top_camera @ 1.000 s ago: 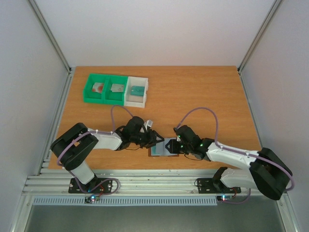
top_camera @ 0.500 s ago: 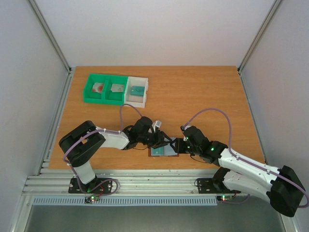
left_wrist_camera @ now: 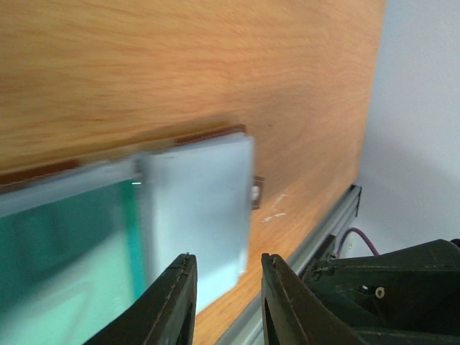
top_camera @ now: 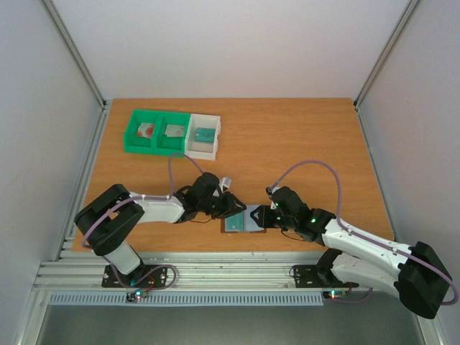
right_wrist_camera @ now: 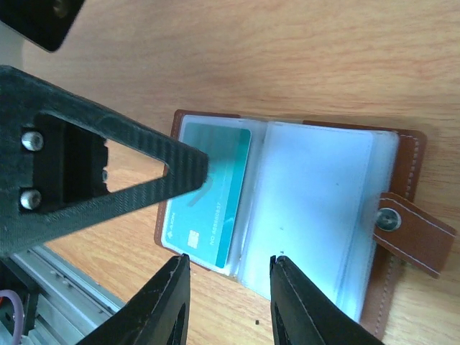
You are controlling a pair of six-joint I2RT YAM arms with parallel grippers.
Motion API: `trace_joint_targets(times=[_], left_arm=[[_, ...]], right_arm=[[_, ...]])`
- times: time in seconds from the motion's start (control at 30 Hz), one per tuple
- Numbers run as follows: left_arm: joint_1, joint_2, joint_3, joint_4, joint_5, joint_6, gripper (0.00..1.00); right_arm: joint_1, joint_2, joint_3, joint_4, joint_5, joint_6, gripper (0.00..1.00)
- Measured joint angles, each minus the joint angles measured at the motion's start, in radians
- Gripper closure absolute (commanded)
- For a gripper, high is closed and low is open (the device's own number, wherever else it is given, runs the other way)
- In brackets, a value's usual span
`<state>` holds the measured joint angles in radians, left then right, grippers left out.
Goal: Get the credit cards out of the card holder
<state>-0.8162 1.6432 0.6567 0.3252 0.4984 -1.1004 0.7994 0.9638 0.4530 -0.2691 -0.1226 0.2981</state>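
The brown card holder (top_camera: 245, 221) lies open on the table near the front edge, between the two arms. A teal credit card (right_wrist_camera: 208, 192) sits in its left pocket, and the blue-grey pocket (right_wrist_camera: 316, 208) beside it shows no card. My left gripper (top_camera: 239, 210) hovers low over the holder's left side, one finger (right_wrist_camera: 144, 183) tipped over the teal card. Its jaws (left_wrist_camera: 226, 264) are open with nothing between them. My right gripper (right_wrist_camera: 228, 262) is open above the holder's right half. Other credit cards (top_camera: 146, 131) lie in the bins.
A green two-compartment bin (top_camera: 136, 140) and a white bin (top_camera: 203, 149) stand at the back left, each compartment holding a card. The holder's snap strap (right_wrist_camera: 413, 231) sticks out to one side. The table's front rail (left_wrist_camera: 302, 251) runs close by.
My left gripper pushed forward over the holder, then drew back a little, and its jaws narrowed. The right arm shifted its pose beside the holder. The holder stayed put.
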Motion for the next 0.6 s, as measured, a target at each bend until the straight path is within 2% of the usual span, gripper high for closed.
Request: trace_joint_targets(times=[0.1, 0.33, 0.6], left_arm=[[0.031, -0.038, -0.046, -0.02, -0.016, 0.009, 0.77], [0.076, -0.081, -0.124, -0.082, -0.035, 0.039, 0.99], [0.076, -0.1, -0.14, -0.119, -0.043, 0.072, 1.0]], right_arm=[[0.0, 0.051, 0.0, 0.037, -0.025, 0.0, 0.7], [0.0, 0.226, 0.002, 0.138, -0.097, 0.011, 0.74], [0.0, 0.39, 0.019, 0.242, -0.151, 0.024, 0.76]])
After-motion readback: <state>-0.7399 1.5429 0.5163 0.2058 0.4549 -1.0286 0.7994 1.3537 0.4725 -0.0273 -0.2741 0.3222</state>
